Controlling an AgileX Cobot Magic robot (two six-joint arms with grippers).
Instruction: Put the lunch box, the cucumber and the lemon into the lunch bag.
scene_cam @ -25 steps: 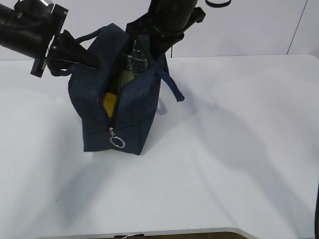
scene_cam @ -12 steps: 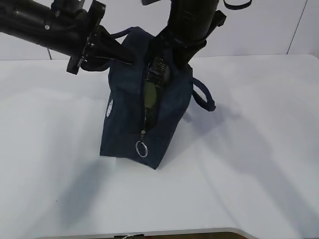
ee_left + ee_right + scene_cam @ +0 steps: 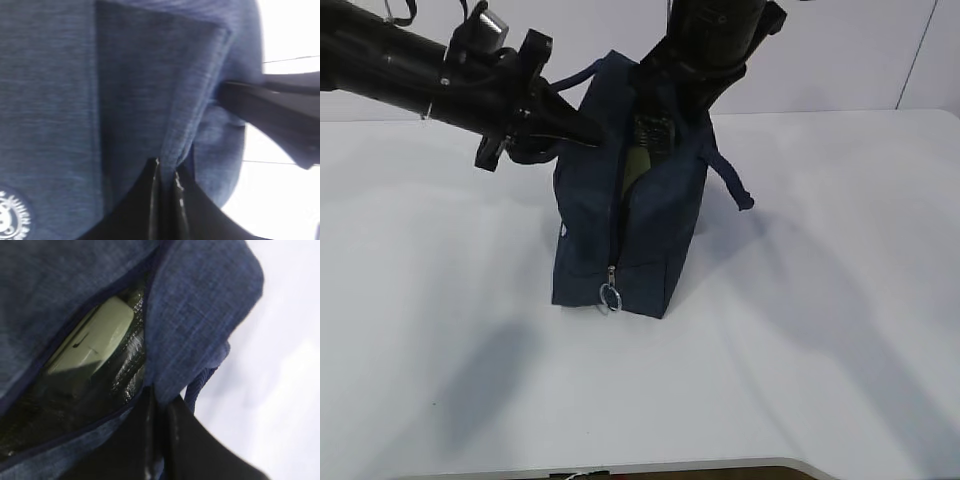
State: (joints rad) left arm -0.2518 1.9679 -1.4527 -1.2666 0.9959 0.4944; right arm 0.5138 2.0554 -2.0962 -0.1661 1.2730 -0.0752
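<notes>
Your left gripper [image 3: 167,175] is clamped shut on a fold of the lunch bag [image 3: 630,230] fabric near its top edge, and in the left wrist view you can see the navy cloth pinched between the two black fingers, with the white round logo [image 3: 12,220] off toward the lower corner. Your right gripper [image 3: 160,405] is likewise closed on the opposite lip of the opening, its fingers nipping the edge of the cloth. Just inside that lip, the right wrist view shows you the pale sage-green lid of the lunch box [image 3: 97,342] sitting against the crinkled foil lining.

From the exterior view, the bag hangs above the white table [image 3: 820,300], held at the top by both arms, its side zipper open and the ring pull [image 3: 610,296] hanging low at the front. You cannot make out the cucumber or the lemon in any view; neither lies on the table.

By the look of it, loading is finished and you are steadying the bag. Next you would need to close the bag.
</notes>
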